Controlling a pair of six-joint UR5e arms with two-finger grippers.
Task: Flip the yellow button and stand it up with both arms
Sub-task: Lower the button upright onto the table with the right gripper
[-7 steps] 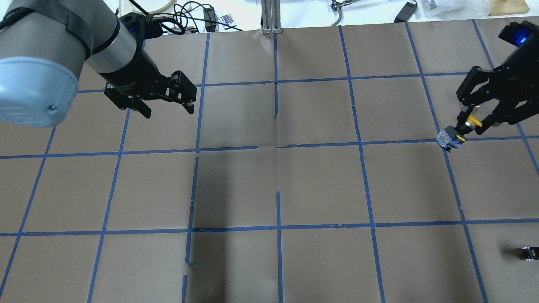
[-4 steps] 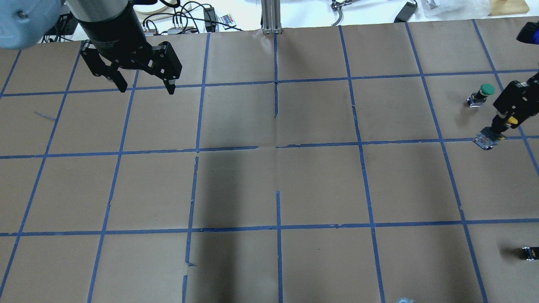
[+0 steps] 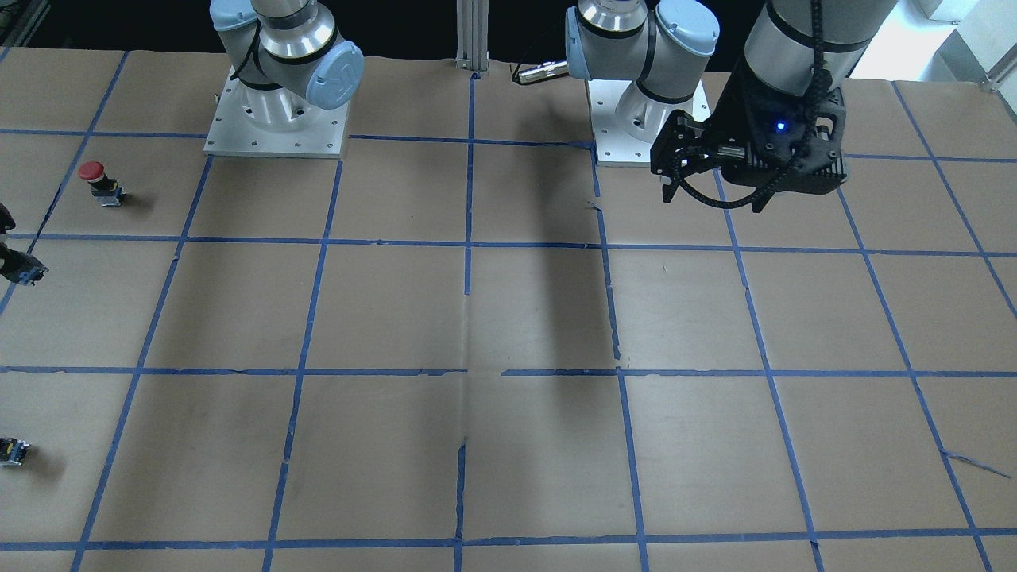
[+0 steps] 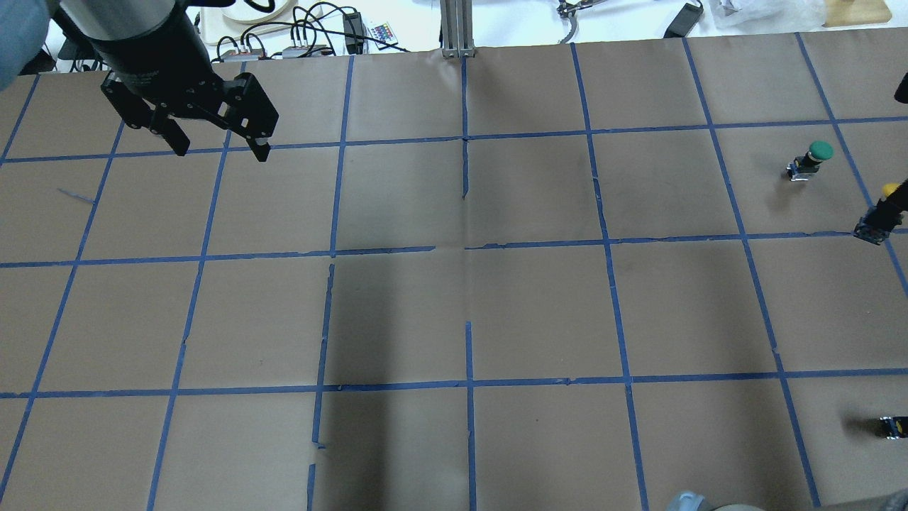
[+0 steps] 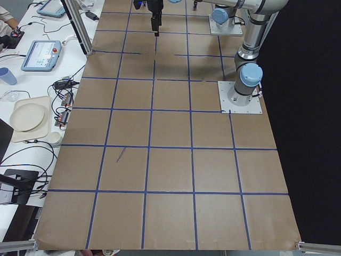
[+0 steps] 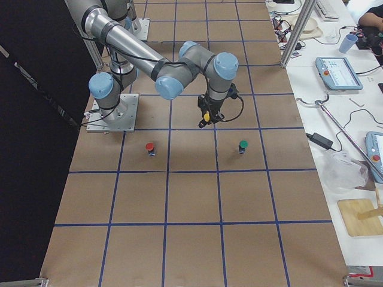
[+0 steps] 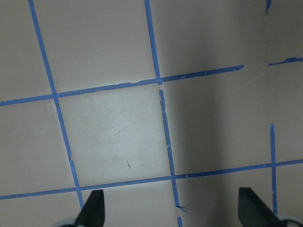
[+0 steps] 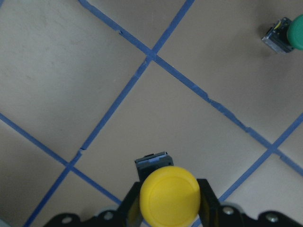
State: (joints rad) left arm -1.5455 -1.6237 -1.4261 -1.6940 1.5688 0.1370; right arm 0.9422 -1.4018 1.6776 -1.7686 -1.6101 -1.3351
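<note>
Your right tool (image 8: 169, 202) is clamped on the yellow button (image 8: 168, 190). One black finger (image 8: 130, 202) presses each side just under the cap. The round yellow cap faces up at the wrist camera and the dark body points down toward the desk (image 4: 539, 305). The base hangs clear of the brown paper.

In the overhead view the button is at the far right edge, on the robot's right side, by a blue tape line (image 4: 794, 235). A green button (image 4: 813, 159) stands upright near it, farther from the robot. A red button (image 3: 95, 179) stands upright nearer the robot's base. Only its dark body shows, at the edge of the view.

Your left tool (image 4: 221, 150) hangs over the far left part of the desk, well away from the button. Its fingers (image 7: 92, 210) are spread wide with nothing between them, only paper and tape below.
</note>
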